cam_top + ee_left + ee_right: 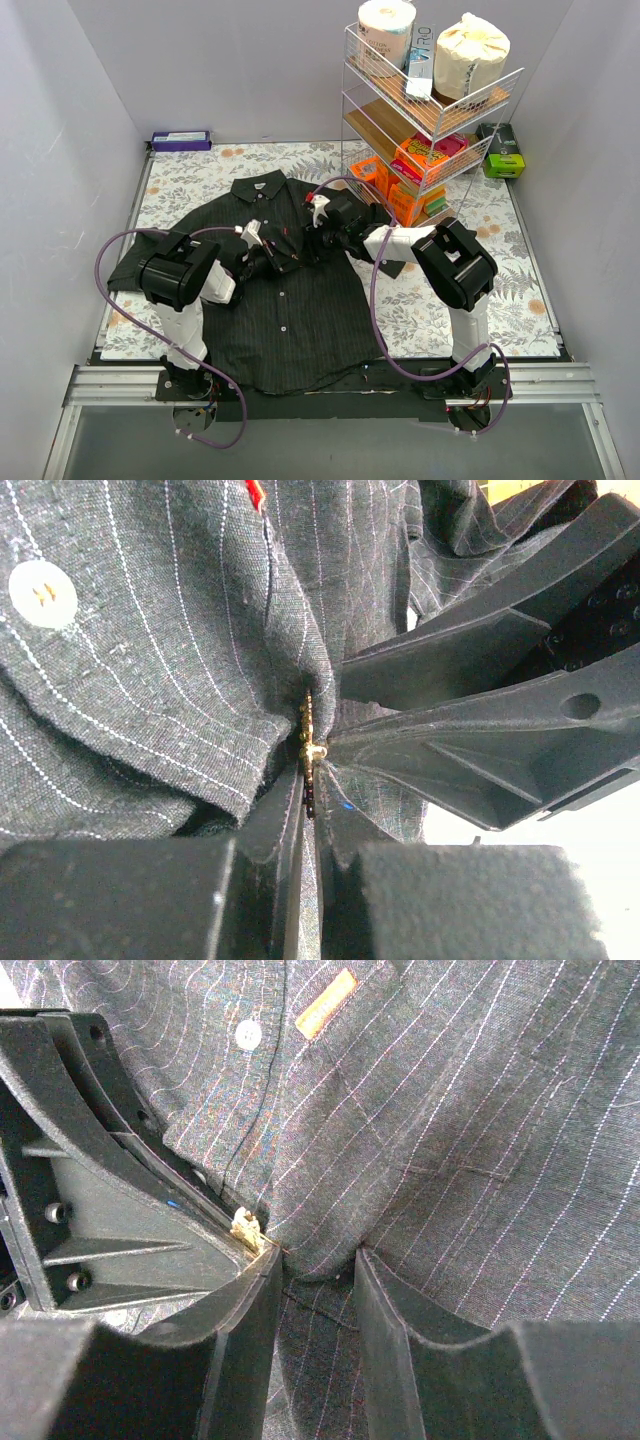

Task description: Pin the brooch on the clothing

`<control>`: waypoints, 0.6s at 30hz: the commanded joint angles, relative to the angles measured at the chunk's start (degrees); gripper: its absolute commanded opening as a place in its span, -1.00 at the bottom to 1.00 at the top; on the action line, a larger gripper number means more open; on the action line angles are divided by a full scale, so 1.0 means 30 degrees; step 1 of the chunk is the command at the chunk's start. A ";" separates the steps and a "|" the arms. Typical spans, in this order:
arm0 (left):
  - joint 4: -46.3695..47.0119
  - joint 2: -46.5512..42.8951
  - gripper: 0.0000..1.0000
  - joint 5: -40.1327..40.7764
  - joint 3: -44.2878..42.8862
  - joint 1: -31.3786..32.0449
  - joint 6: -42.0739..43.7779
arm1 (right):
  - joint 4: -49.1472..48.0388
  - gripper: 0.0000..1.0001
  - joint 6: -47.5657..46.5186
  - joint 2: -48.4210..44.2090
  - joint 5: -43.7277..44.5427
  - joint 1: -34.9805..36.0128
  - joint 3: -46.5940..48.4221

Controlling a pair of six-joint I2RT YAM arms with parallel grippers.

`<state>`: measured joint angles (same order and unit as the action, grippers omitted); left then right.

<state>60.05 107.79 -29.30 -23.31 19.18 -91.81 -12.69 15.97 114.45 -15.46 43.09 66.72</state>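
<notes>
Left claw (307, 785) clamped shut on brooch (307, 735): gold, edge-on, long axis in line with its jaws, pressed into shirt (290, 320) chest fold. Right claw (308, 1290) reaches in from right, jaws half apart astride same fold, 1 tip just beside brooch. Pinching cloth or not, I can't tell.
</notes>
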 commanded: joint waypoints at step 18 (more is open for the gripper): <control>-0.1910 0.0839 -1.00 -0.2099 -0.2278 0.0169 0.1657 | -0.0723 -0.29 -0.0897 -0.0271 -0.1407 0.0255 -0.0444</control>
<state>58.00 110.37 -33.80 -27.59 18.55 -88.82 -15.29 14.87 114.10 -16.43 42.19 65.23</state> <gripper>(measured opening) 0.030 0.358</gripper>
